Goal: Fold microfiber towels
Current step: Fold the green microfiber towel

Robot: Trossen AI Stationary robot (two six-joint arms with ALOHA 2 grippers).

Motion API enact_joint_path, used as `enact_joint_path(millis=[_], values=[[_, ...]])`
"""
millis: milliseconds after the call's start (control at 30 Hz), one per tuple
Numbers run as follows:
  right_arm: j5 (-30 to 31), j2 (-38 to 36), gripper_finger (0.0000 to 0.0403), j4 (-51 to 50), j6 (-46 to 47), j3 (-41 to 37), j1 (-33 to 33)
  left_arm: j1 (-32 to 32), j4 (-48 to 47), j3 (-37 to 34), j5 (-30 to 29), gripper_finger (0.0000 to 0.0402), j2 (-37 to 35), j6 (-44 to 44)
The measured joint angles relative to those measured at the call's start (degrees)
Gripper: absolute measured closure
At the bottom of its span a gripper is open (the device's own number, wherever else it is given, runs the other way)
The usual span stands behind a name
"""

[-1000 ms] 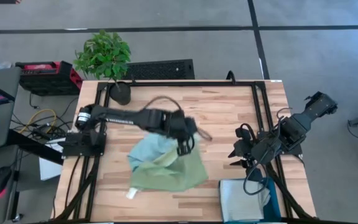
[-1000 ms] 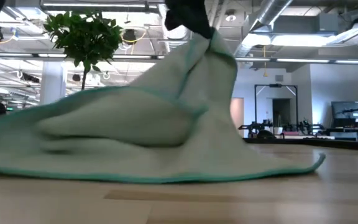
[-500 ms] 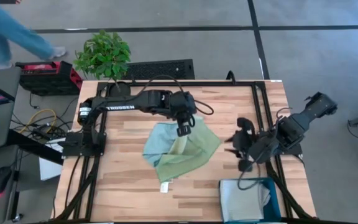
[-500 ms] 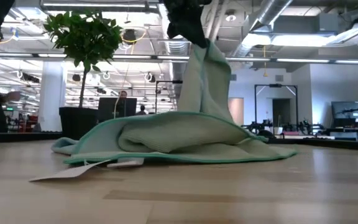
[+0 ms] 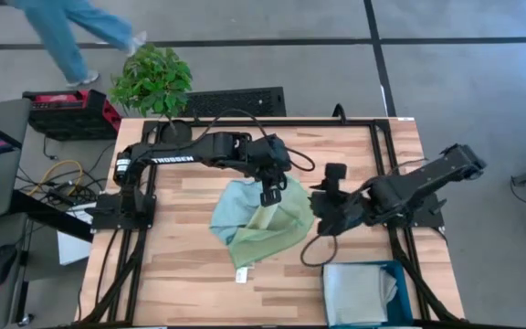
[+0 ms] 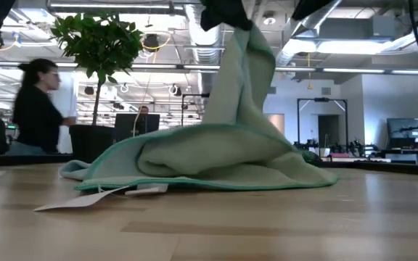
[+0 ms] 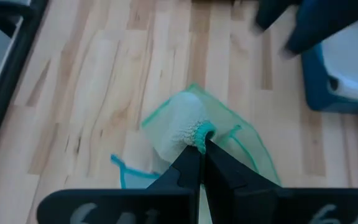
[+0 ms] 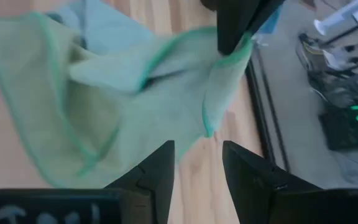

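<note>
A pale green microfiber towel (image 5: 268, 224) with a teal hem lies bunched in the middle of the table. One part is drawn up into a peak (image 6: 242, 72). Its left part (image 5: 231, 206) looks bluish, and I cannot tell whether that is a second cloth. My left gripper (image 5: 270, 190) is shut on the peak; it also shows in its wrist view (image 7: 201, 146). My right gripper (image 5: 322, 215) is open and empty just right of the towel, with its fingers (image 8: 163, 168) pointing at the towel's right edge (image 8: 213, 106). More towels lie in the teal bin (image 5: 393, 274). My left gripper pinches the towel's teal-hemmed edge (image 7: 201, 131) between its two fingertips, from above, pointing down. The cloth hangs below the fingers as a steep peak. The rest lies in slack folds on the table (image 6: 216, 163).
The dark teal bin stands at the near right corner with pale cloth (image 5: 359, 292) inside. A white tag (image 6: 82, 200) lies on the table at the towel's near side. A potted plant (image 5: 153, 87) stands at the far left corner. A person walks past beyond the table (image 6: 38, 109).
My left gripper has gone toward the far edge, still shut on the towel. It has dragged the towel from the near side to the table's middle, where it lies more bunched. My right gripper has gone toward the table's left, up to the towel's right edge.
</note>
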Motion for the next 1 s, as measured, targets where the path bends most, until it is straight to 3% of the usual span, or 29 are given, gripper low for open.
enact_joint_path(millis=[367,633,867,1000], values=[[1.99,2.29,0.0244,6.25,-2.49,0.02,-3.72,-1.77,-5.64,10.73,-0.87,0.0401,0.0,-0.14],[2.99,1.99,0.0244,7.74,-2.99,0.07,-6.0,-2.96,-6.5,11.39,-0.92,0.0401,0.0,-0.22],[3.8,-0.14,0.0244,8.06,-2.51,0.02,-1.69,-3.02,-7.36,11.37,-0.94,0.0401,0.0,-2.23],[10.53,-0.48,0.0244,8.08,-1.53,0.02,0.23,-3.3,-7.32,11.37,-0.99,0.0401,0.0,-2.78]])
